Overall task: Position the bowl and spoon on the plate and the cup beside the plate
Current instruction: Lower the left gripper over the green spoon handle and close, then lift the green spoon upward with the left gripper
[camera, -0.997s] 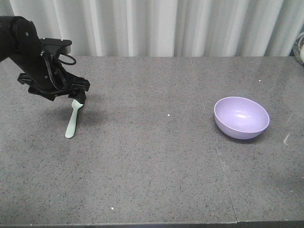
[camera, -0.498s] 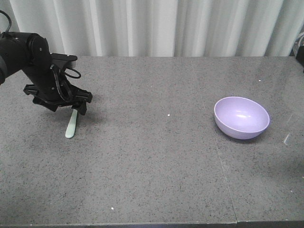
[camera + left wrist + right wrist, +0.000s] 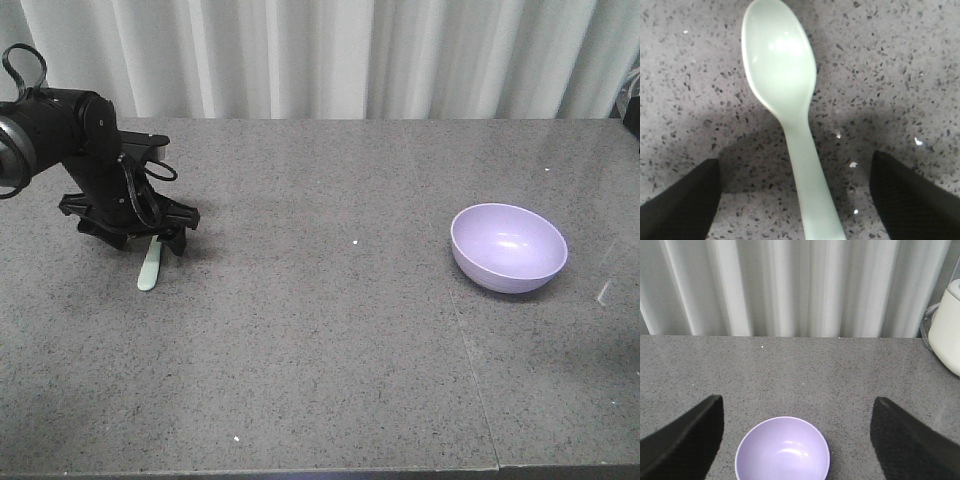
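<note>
**Left arm down over the spoon; grasp not yet made**

Exterior front view: Your left gripper (image 3: 152, 243) has sunk closer to the tabletop (image 3: 320, 350) over the past second and now sits low over the bowl end of the spoon (image 3: 149, 270). Only the handle shows, pointing toward the near edge. The handle tip lies where it lay a second ago, so the spoon has not been shifted. The bowl (image 3: 508, 247) stands upright on the right side, well apart from the spoon and also unmoved. No plate or cup appears in this view.

Left wrist view: The spoon (image 3: 779, 65) lies flat, hollow side up, with its handle running back between the fingertips (image 3: 680, 200). The jaws are spread wide, one on each side of the handle, with bare tabletop between each tip and the plastic. Nothing is gripped. In my judgement the descent is about finished and closing is the next step. Keep the handle centred, as it is thin and lies flat.

Right wrist view: Your right gripper (image 3: 797, 440) hangs above the tabletop with its jaws released and holding nothing. The bowl (image 3: 782, 450) sits below, framed between the tips. By the evidence, no item is placed yet.
</note>
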